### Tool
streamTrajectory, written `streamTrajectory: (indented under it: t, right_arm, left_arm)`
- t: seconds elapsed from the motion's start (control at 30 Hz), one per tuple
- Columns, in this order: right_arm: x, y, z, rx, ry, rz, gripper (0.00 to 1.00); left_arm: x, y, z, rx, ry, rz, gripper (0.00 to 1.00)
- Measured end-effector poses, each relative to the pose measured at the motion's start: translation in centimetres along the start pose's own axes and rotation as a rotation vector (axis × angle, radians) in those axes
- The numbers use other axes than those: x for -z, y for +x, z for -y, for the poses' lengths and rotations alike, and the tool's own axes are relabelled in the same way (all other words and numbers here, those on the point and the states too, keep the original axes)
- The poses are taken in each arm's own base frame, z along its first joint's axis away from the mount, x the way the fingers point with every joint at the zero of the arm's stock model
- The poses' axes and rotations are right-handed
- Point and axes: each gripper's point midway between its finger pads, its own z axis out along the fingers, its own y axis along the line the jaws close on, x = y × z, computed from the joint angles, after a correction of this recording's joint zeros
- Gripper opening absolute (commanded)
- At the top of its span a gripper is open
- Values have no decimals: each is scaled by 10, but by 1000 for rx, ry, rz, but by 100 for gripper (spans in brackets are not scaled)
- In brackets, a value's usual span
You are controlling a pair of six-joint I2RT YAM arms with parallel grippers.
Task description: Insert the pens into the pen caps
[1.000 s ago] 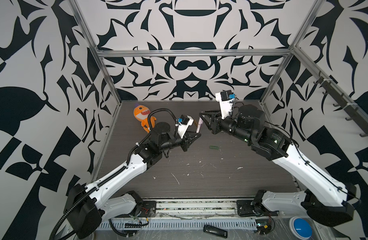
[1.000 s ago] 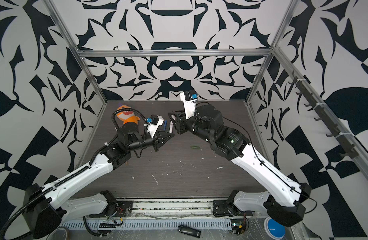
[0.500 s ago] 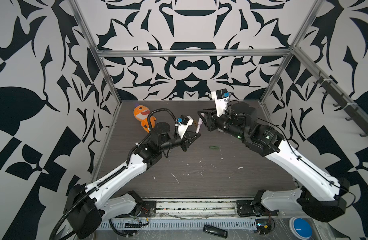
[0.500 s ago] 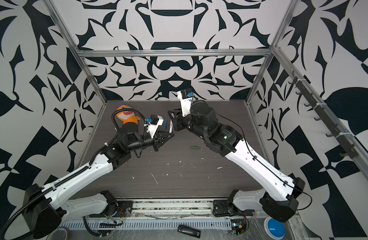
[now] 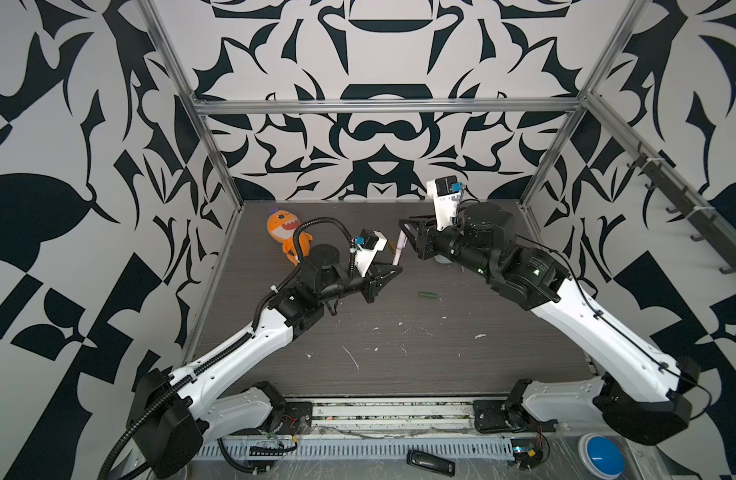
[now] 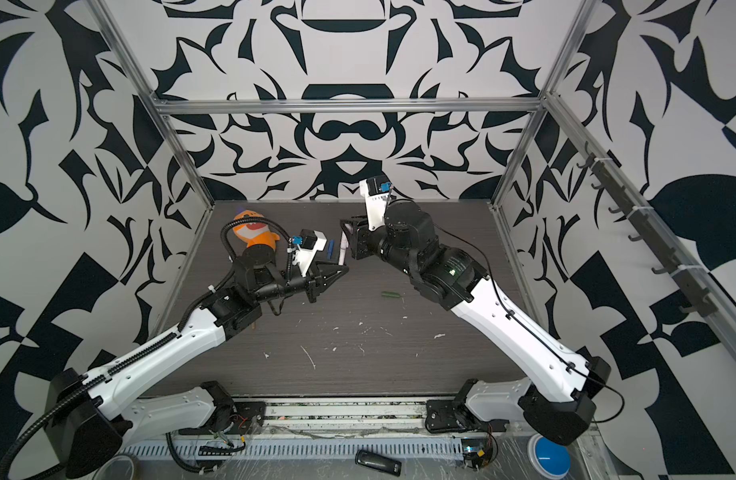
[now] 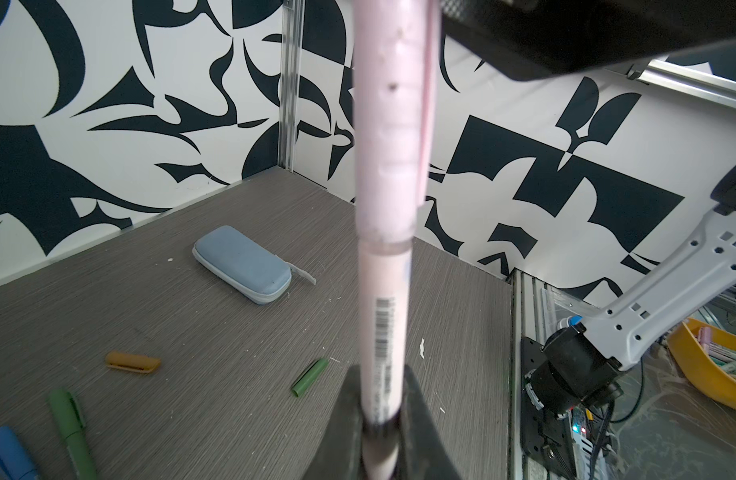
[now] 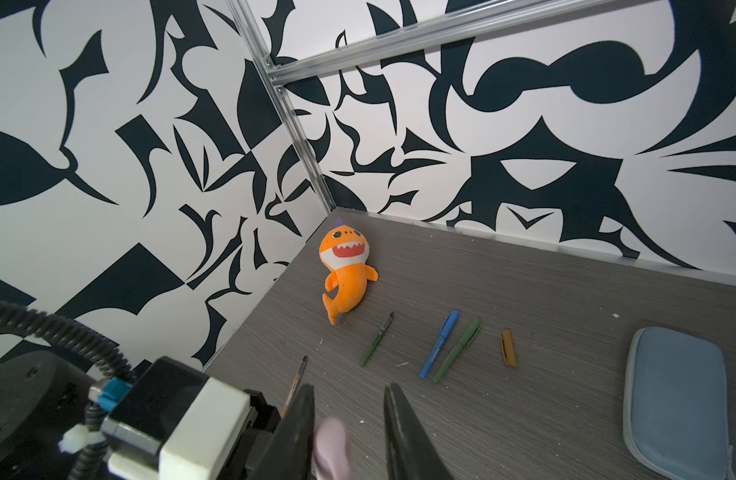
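Thin white-pink pen [image 7: 385, 332], blue pen [image 8: 432, 357], orange-brown pen [image 8: 295, 380], two dark green pens [image 8: 374, 343] [image 8: 449, 361]: five. Stubby pink plastic cap [image 7: 389, 124], blue cap [image 8: 449, 324], orange-brown cap [image 8: 508, 348], two green caps [image 7: 310, 377] [image 8: 471, 332]: five. One pale blue oblong zip case [image 8: 674, 399]. One orange plush shark [image 8: 345, 270].

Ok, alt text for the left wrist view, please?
A pink-white pen stands clamped in the left gripper, a pale pink cap over its far end. On the grey table behind lie a pale blue zip case, an orange-brown cap, a green cap and a green pen.
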Motion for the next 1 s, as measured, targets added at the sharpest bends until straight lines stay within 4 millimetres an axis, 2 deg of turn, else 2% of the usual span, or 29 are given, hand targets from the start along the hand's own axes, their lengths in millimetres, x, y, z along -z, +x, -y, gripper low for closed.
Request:
streamTrajectory:
  t: [0.07, 0.13, 0.23, 0.43, 0.73, 1.0]
  right_arm:
    - [-1, 4, -3, -2, -18, -18, 25]
    - [-3, 9, -5, -7, -37, -39, 15]
    - [-6, 18, -5, -5, -45, -59, 6]
    - [-11, 31, -1, -31, -59, -70, 3]
    - [-3, 36, 3, -48, -79, -17, 2]
    - [5, 37, 6, -82, -111, 65, 2]
  left_arm:
    - [0, -2, 0, 1, 0, 6, 0]
    - [1, -3, 1, 1, 2, 16, 0]
    - [2, 5, 0, 18, 1, 3, 0]
    - [2, 16, -2, 41, -6, -22, 0]
    - [1, 17, 2, 93, 2, -26, 0]
    - [2, 9, 6, 104, 8, -58, 0]
